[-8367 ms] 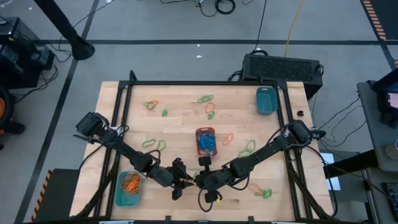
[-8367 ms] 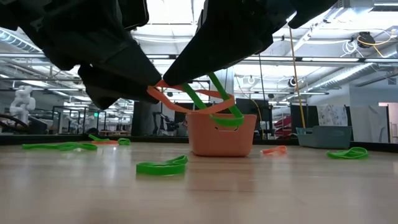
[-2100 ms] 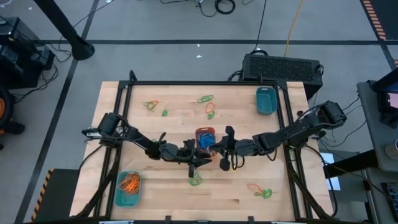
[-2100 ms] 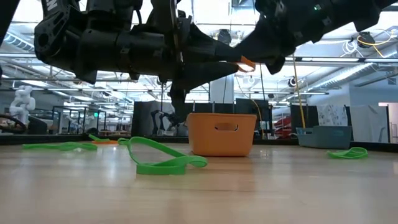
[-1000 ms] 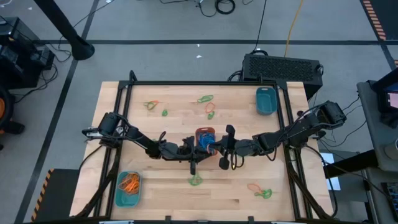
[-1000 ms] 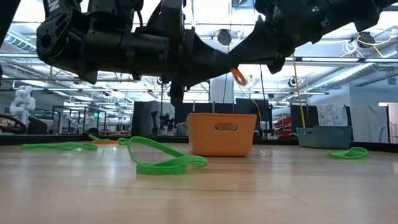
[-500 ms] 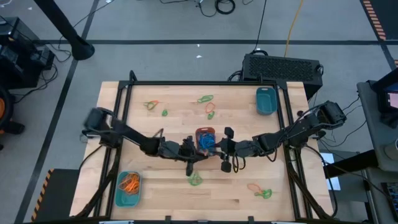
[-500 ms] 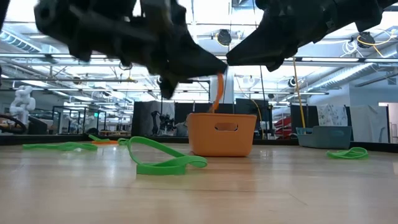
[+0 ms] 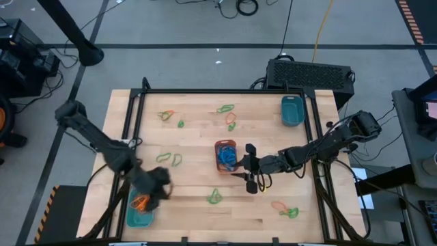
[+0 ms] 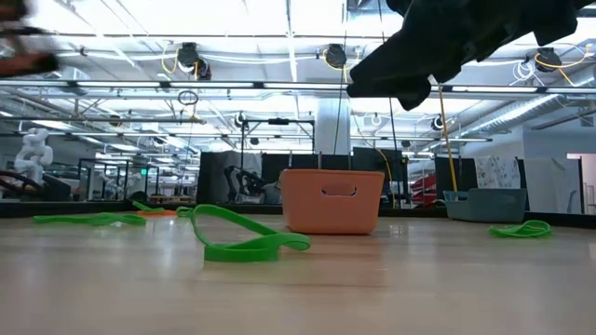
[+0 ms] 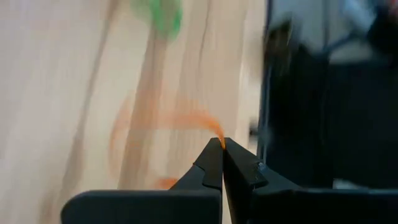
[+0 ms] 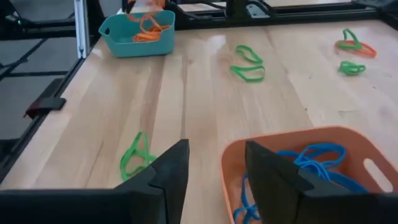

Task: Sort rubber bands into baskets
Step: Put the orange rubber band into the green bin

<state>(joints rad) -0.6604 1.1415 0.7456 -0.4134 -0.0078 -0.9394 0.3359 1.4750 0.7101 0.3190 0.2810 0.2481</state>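
Left jaws (image 11: pixel 222 149) clenched on an orange band (image 11: pixel 186 121), over the near-left teal basket (image 9: pixel 140 213). Right jaws (image 12: pixel 214 163) released, empty, beside the orange basket (image 12: pixel 298 144) of blue bands (image 12: pixel 311 162). Left arm only a blur in the low view; held band smeared at the wrist. Half a second ago: left arm beside the orange basket, since swung away.

The left gripper (image 9: pixel 151 189) sits pinched closed at the table's near-left corner, while the right gripper (image 9: pixel 247 167) hangs parted mid-table.
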